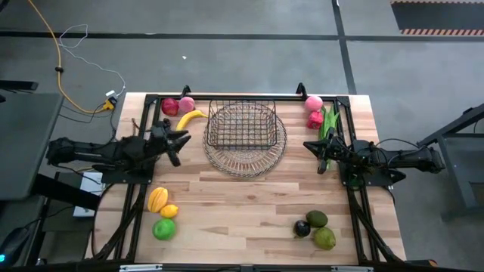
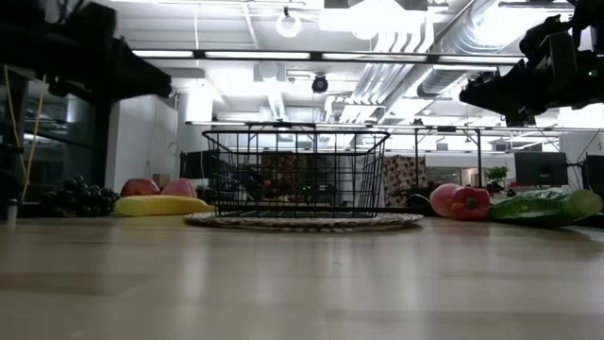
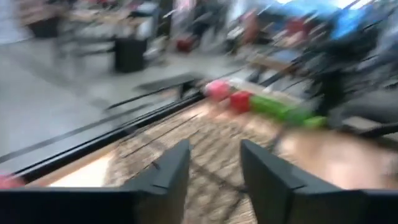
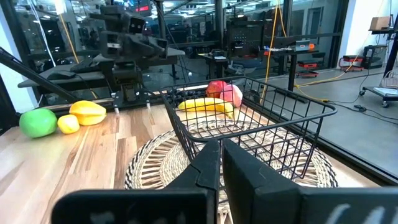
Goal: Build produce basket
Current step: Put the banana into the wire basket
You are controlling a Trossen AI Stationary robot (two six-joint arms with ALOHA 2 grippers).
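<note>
Hovering over the worktop (image 1: 249, 211), both tools were empty: left tool (image 1: 180, 142) spread, just left of the basket (image 1: 242, 127); right tool (image 1: 316, 151) nearly pressed together, just right of it. Basket sat empty on a round woven mat (image 1: 246, 162), far centre. Produce lay in four corner groups; banana (image 1: 190, 117) far left. Risk, as I judge it: a tool catching the mesh rim and dragging the basket off its mat.
</note>
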